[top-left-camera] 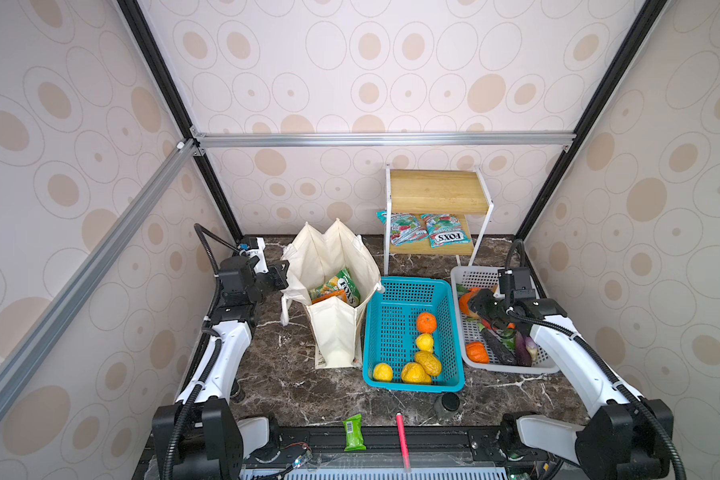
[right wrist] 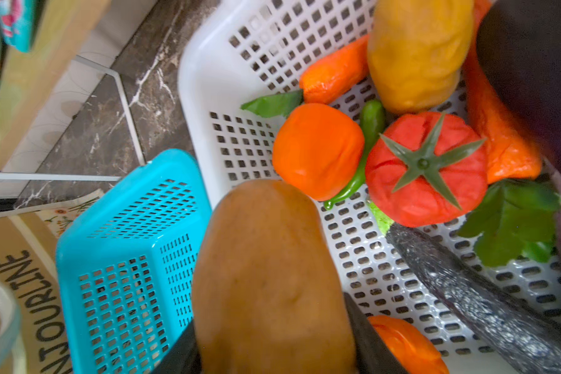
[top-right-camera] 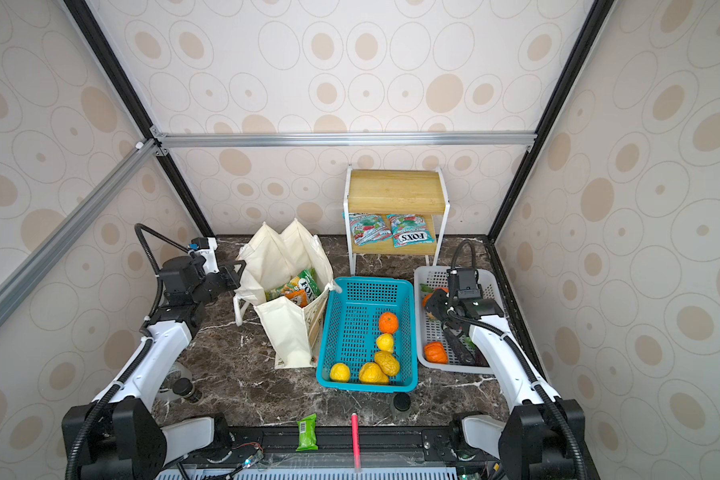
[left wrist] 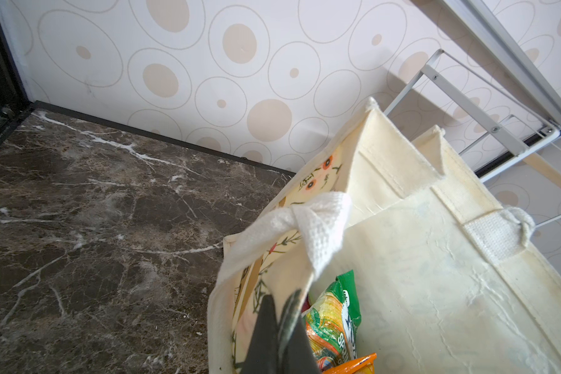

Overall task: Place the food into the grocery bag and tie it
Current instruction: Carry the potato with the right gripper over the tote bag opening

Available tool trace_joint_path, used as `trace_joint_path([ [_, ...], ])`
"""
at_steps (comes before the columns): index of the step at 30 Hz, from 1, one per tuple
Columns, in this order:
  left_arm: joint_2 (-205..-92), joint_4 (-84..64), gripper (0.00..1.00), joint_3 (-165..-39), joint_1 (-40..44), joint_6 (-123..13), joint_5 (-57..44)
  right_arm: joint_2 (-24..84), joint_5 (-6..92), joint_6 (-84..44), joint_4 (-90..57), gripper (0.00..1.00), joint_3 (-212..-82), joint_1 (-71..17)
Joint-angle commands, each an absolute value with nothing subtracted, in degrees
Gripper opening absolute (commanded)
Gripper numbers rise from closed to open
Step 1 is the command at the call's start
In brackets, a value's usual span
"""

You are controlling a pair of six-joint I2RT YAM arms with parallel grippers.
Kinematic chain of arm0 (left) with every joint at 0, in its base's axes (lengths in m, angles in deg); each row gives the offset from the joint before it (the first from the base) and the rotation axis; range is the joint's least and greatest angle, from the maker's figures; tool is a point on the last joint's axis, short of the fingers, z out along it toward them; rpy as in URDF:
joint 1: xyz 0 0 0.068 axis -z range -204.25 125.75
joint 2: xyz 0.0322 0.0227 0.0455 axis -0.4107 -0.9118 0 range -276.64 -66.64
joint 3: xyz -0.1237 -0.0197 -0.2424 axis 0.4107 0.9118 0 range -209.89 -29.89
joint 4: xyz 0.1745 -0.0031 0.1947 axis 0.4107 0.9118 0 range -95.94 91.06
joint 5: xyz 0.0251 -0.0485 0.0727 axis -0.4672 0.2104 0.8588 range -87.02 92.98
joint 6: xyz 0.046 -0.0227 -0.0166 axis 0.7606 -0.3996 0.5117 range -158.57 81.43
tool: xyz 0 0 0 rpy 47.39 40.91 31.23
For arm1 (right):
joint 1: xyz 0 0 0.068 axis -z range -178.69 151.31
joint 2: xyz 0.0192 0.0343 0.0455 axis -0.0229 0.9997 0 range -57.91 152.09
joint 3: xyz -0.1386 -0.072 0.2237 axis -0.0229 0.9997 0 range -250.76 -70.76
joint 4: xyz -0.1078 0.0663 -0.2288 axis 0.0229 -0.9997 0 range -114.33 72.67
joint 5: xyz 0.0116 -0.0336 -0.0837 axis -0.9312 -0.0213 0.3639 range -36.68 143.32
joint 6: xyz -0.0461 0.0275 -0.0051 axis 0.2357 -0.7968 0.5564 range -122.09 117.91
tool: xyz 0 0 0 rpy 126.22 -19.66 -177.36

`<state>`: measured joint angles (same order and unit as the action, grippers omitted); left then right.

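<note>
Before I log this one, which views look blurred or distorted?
In both top views: sharp, evenly lit, edges stretched by the wide lens. Left wrist view: left gripper soft at the grocery bag rim. Right wrist view: held potato blurred.

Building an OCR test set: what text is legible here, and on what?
"FOX'S": teal packet on the lower shelf, upside down.
"FOX'S": green packet inside the grocery bag.
"...NJOURLINE": tan band on the bag's side, start cut off.
Green wrapped bar, barcode: too small to read.
</note>
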<state>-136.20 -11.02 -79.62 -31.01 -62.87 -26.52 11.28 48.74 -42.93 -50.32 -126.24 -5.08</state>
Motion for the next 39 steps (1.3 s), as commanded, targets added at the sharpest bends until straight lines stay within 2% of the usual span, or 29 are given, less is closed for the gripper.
trace_joint_path([
  [1,-135.98,-11.4,0.0,-79.81,-31.17,-63.53,-28.6,10.27,48.65,-42.74,-52.24,0.48,-130.44,-7.23],
  [14,-135.75,-11.3,0.0,-79.87,-31.15,-63.6,-28.85,18.96,56.17,-41.06,-53.72,0.48,-151.37,-27.3],
  [27,-135.69,-11.6,0.0,-79.63,-31.02,-63.96,-29.14,39.78,62.97,-33.45,-56.28,0.48,-177.47,-46.6],
  [33,-135.9,-11.47,0.0,-79.74,-30.82,-63.97,-29.32,47.52,64.26,-30.76,-57.69,0.48,-185.02,-52.27],
  [39,-135.99,-11.54,0.0,-79.75,-30.79,-64.02,-29.47,58.25,62.32,-29.45,-62.5,0.48,-194.4,-54.12],
])
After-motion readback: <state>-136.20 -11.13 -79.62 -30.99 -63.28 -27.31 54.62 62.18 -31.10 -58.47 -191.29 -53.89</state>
